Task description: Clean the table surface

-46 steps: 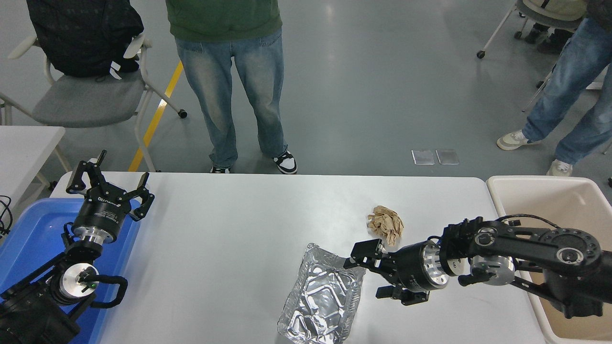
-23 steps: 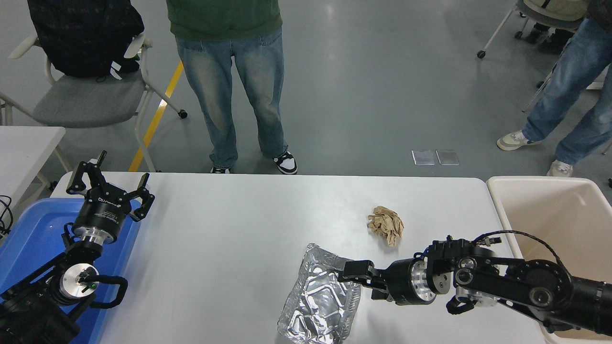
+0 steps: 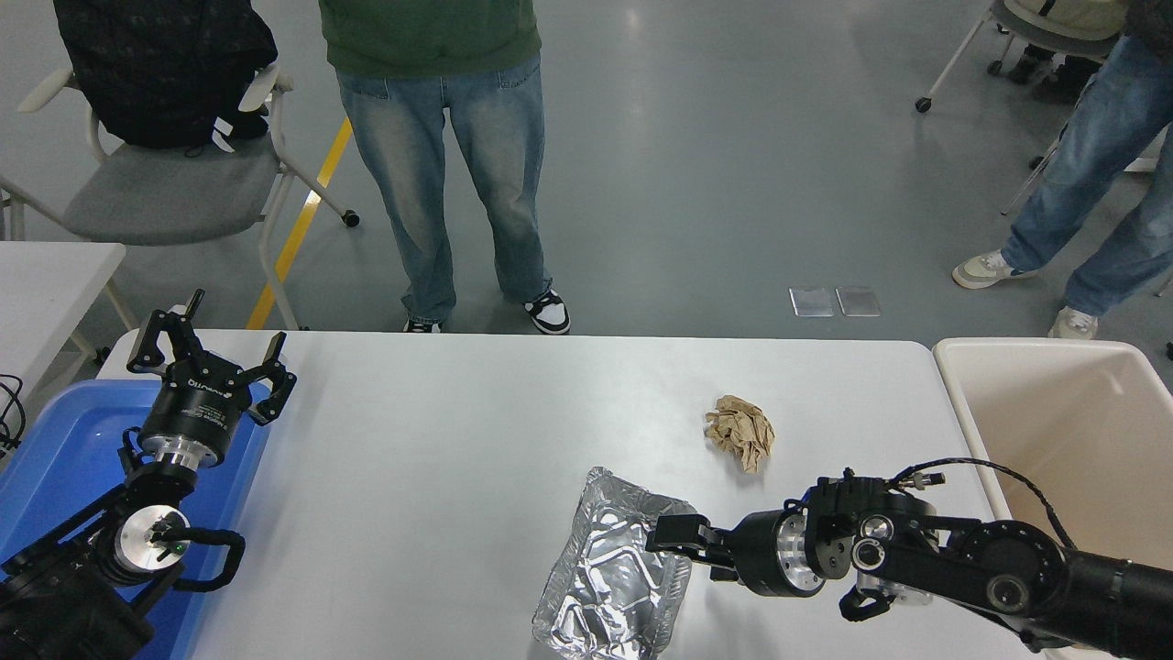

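Right arm lower and farther left than a second ago; right gripper (image 3: 683,541) now at the right rim of the foil tray (image 3: 612,576), where earlier it hung above and just right of it. Tray and crumpled brown paper (image 3: 740,431) unmoved. Left gripper (image 3: 206,353) parked at lower left over the blue bin (image 3: 55,458), fingers spread apart, unchanged.

Right gripper fingers low and reaching across the tray's right wall. Whether closed on the rim or only straddling it: cannot tell, view too flat.

Risks from here:
- Foil thin and creased, likely to crumple or tear under a pinch; grip on one rim alone may fold the wall over and slip off.
- Tray light; a sideways nudge could skate it left, off toward the near edge.
- Lift by one side probably tilts the tray; anything loose inside would spill. Contents not visible.
- Swing right toward the beige bin (image 3: 1054,367) could sweep the paper ball along if too low.

Table surface (image 3: 440,440): broad white top, rounded corners, smooth with soft glare, spanning the middle between blue bin at left and beige bin at right. Not yet clean: tray at near centre, paper ball just beyond it to the right. No stains or crumbs discernible. Person in jeans (image 3: 449,174) standing at the far side.
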You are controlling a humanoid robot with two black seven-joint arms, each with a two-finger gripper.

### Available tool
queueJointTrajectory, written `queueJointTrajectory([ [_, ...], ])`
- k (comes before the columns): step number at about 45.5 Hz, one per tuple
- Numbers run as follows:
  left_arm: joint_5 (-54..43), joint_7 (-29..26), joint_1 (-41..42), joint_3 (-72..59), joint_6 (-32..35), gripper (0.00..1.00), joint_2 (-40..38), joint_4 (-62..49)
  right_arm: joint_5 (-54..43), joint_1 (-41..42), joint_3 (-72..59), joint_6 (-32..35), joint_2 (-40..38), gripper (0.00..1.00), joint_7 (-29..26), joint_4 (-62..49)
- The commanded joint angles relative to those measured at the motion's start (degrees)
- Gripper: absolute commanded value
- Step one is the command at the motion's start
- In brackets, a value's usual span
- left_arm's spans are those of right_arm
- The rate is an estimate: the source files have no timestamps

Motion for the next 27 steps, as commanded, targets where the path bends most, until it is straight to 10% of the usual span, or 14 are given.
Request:
queueJointTrajectory([
  [1, 0.0, 0.0, 0.0, 0.0, 0.0, 0.99, 0.0, 0.0, -0.6, 0.1, 0.1, -1.0, 1.8, 0.98, 0.2, -2.1],
  [27, 0.0, 0.0, 0.0, 0.0, 0.0, 0.99, 0.0, 0.0, -4.5, -0.5, -1.1, -0.9, 2.3, 0.87, 0.5, -3.5],
])
